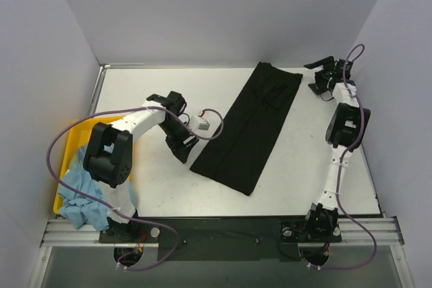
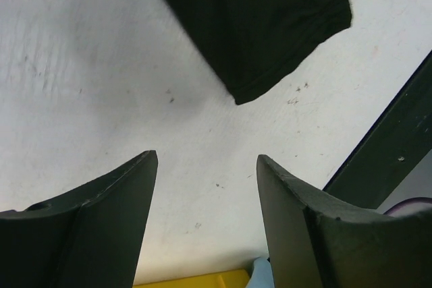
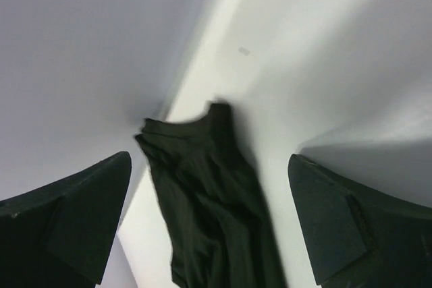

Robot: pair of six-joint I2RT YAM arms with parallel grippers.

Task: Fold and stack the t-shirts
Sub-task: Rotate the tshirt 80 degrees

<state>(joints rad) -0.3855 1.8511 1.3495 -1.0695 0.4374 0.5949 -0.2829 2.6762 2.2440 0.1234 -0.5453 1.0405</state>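
T-shirts on the bench: the light blue t-shirt (image 1: 79,199) lies crumpled in a heap at the near end of the yellow tray (image 1: 75,143), which sits along the bench's left edge, part of the cloth spilling over the tray's near rim. Just right of the tray, the left arm (image 1: 145,121) reaches across the white bench (image 1: 317,166), its left jaws hanging just beside the near left corner of the black t-shirt (image 1: 253,126) without touching it. The left wrist view shows those jaws parted with nothing between them, bare bench below and the black cloth's corner ahead. The black t-shirt lies flat at mid-bench as a long narrow band, running diagonally from the far wall towards the near edge. At far right, the right arm (image 1: 344,126) stands raised near the back corner, clear of the shirt's far end. Its right jaws are spread wide and hold nothing, as the somewhat blurred right wrist view shows.
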